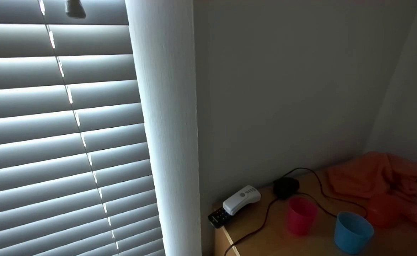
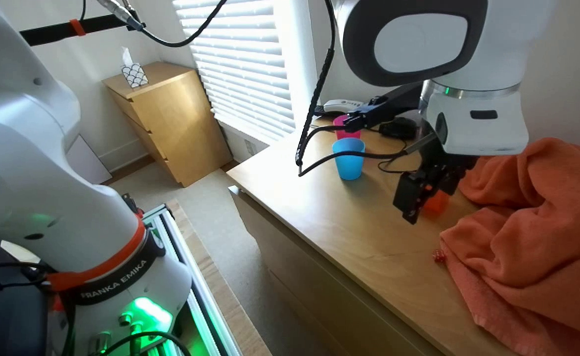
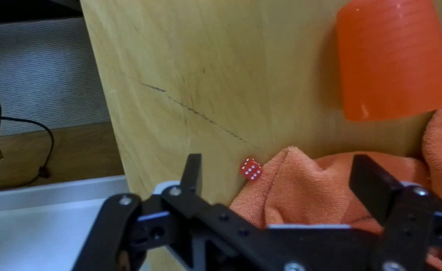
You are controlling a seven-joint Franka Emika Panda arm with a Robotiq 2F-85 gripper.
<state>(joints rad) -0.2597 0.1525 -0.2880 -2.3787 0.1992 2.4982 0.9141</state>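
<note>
1. On the pale wooden dresser top, a blue tapered cup stands upright, mouth up. Near it stands a pink tapered cup, also upright. Both show in both exterior views; the bottoms inside them are hidden.
2. Nearer the black two-fingered gripper is a translucent orange ridged cup. Its long axis runs roughly up and down the wrist view, wider end toward the gripper, narrower end away. Whether it is upside down or lying on its side cannot be told.
3. Across the room, on a light wooden cabinet, a black-and-white patterned tissue box holds a white tissue poking from its top.
4. From its base at the left of an exterior view, the white jointed robot arm reaches over to the dresser; the gripper hangs from its wrist, pointing almost straight down, above the surface.
5. Between the gripper's two black fingers the gap is wide; the small red die with white pips shows within that gap in the wrist view.
6. Lying on the dresser top, the die appears to touch the edge of a crumpled orange terry towel. The cube is turned cornerwise, a six-pip face toward the wrist view.
</note>
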